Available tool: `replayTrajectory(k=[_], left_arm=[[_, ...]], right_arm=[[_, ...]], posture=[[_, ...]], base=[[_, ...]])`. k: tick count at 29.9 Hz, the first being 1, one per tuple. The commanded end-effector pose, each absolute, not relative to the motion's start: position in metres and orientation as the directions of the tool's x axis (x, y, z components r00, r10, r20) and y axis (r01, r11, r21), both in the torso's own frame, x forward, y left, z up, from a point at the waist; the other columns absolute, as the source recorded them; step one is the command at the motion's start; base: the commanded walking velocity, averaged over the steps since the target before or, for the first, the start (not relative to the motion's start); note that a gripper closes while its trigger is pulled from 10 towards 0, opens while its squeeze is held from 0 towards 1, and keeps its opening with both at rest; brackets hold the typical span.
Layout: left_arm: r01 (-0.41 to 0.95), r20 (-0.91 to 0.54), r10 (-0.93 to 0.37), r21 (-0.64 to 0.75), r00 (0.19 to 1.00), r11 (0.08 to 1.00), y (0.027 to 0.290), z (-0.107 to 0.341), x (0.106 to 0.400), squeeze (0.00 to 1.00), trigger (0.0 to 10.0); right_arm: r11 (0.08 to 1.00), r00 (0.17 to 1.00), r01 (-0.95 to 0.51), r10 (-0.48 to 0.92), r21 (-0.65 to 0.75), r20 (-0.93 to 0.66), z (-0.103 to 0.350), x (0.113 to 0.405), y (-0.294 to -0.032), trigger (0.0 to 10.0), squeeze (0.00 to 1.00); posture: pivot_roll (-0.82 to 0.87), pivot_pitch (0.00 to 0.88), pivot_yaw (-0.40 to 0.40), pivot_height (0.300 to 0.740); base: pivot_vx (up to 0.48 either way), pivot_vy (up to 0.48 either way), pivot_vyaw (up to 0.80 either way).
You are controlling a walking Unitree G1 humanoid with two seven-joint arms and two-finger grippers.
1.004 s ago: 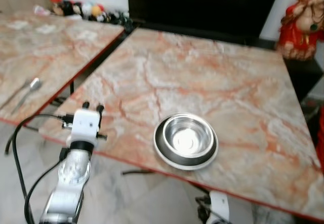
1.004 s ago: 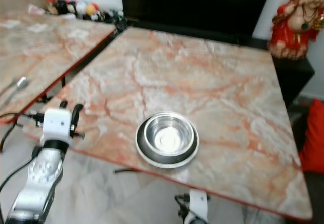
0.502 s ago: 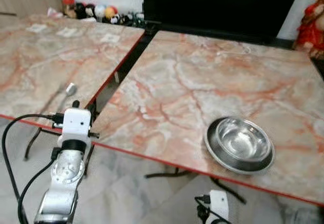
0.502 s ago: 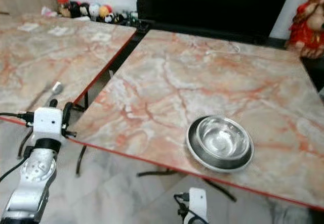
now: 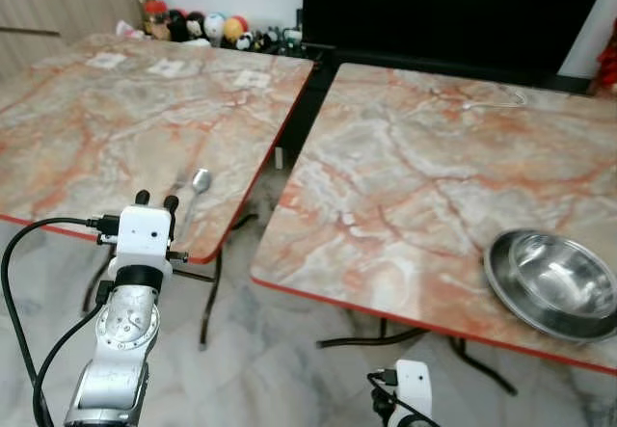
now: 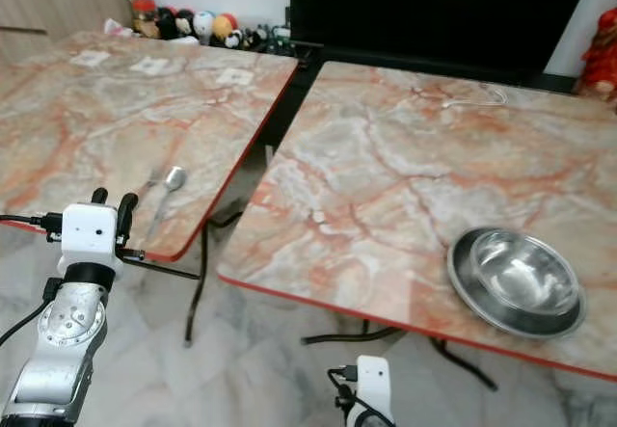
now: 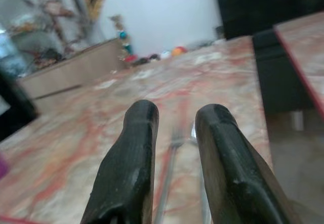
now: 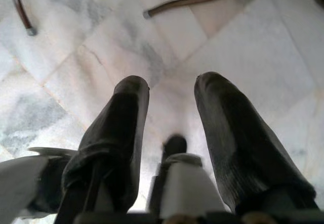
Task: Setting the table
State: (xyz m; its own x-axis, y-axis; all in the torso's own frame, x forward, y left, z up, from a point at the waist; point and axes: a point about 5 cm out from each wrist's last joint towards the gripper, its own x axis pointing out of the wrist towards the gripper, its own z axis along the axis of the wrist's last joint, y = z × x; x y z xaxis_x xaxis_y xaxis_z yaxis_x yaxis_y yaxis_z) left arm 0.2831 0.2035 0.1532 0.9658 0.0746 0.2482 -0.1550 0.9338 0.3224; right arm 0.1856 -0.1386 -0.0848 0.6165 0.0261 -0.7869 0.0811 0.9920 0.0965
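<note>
So there's a shiny round stainless steel bowl [image 5: 553, 283] sitting near the middle of the front side of the right-hand orange-veined marble desk [image 5: 424, 176], close to its red front edge. Over on the left-hand marble desk [image 5: 106, 128], a silver metal spoon [image 5: 196, 186] lies near the front right corner, handle pointing toward the front edge. Next to it there's what looks like a silver fork [image 7: 169, 176], though it's pretty blurry so I wouldn't swear to it.

The left gripper [image 5: 156, 199] is raised just in front of the left desk's front edge, lined up with the spoon. Its two black fingers [image 7: 126, 173] are slightly apart with nothing between them, and the cutlery shows through the gap further along the desk.

The right gripper [image 8: 169, 148] hangs low, pointing down at the pale marble floor tiles [image 8: 101, 47]. Its fingers are apart too, holding nothing.

A dark gap runs between the two desks, with black metal legs [image 5: 207, 287] showing underneath. Along the far edge of the left desk there's a row of small colourful toys [image 5: 207, 30], and a few white paper squares [image 5: 174, 66] lie on that desk toward the back. A big black screen [image 5: 453, 13] fills the wall behind the right desk.
</note>
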Motion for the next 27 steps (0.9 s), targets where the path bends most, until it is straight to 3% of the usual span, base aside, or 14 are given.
replayTrajectory(k=[1,22,27], left_arm=[[-0.160,0.262,0.069,0.346,0.962,0.924,0.2045,0.1569,0.2827,0.00,10.0],[-0.161,0.270,0.060,0.368,0.961,0.916,0.2064,0.1578,0.2810,0.00,10.0],[-0.148,0.269,0.047,0.371,0.962,0.917,0.2046,0.1570,0.2803,0.00,10.0]], right_arm=[[0.991,0.609,0.087,0.026,0.100,-0.793,-0.0858,0.1841,-0.1371,10.0,0.00],[0.991,0.611,0.094,0.019,0.096,-0.791,-0.0853,0.1849,-0.1367,10.0,0.00],[0.990,0.613,0.098,0.017,0.097,-0.790,-0.0853,0.1849,-0.1367,10.0,0.00]], posture=[[0.13,0.000,-0.042,0.740],[0.14,0.000,-0.042,0.740],[0.14,0.000,-0.041,0.740]], base=[[0.000,0.480,0.00],[0.000,0.480,0.00],[0.000,0.196,0.00]])
